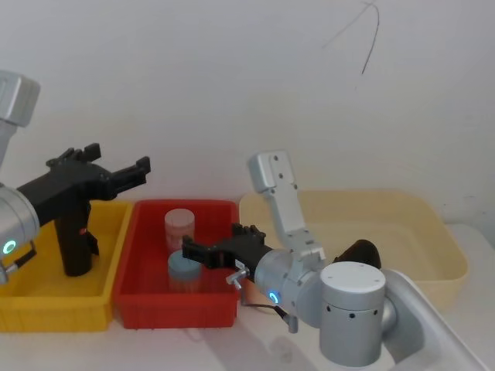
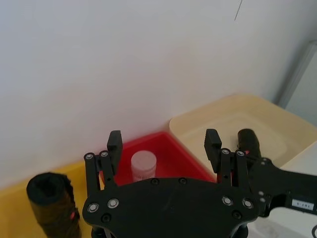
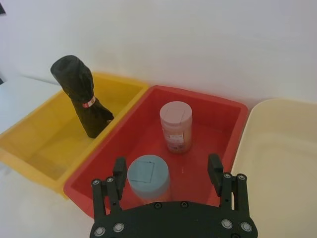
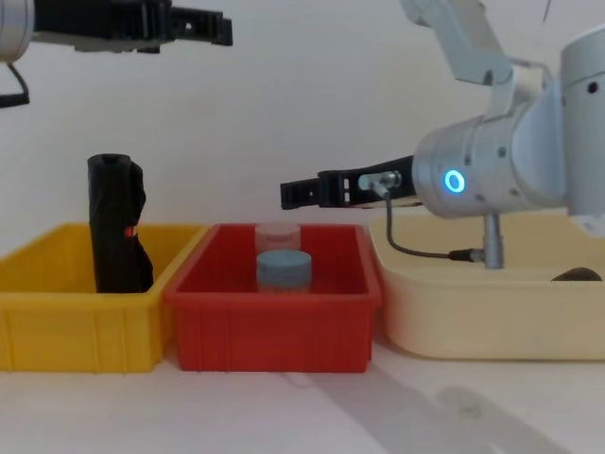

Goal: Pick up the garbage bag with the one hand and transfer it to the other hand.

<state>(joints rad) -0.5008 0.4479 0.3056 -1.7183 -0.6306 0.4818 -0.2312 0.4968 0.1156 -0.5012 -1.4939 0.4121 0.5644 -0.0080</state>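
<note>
Pickup has not begun, by the look of it. In the head view the left hand (image 1: 120, 164) hangs empty, fingers apart, high over the yellow bin (image 1: 54, 313). The right hand (image 1: 213, 246), also apart and empty, reaches over the red bin (image 1: 174, 309). A dark object (image 1: 362, 251) lies in the beige bin (image 1: 433, 232), partly hidden behind the right arm. The left wrist view has that hand's fingers (image 2: 115, 144) spread wide, with the dark object far off in the beige bin, just past the right hand. The right wrist view shows its fingers parted above a blue-lidded jar (image 3: 147, 176), and a black roll with a red mark (image 3: 81, 101) stands in the yellow bin; that is the garbage bag. In the chest view a sliver of the dark object shows over the beige rim. Next, I judge, the right hand must cross to the yellow bin and close on the bag, while the left hand draws back.
</note>
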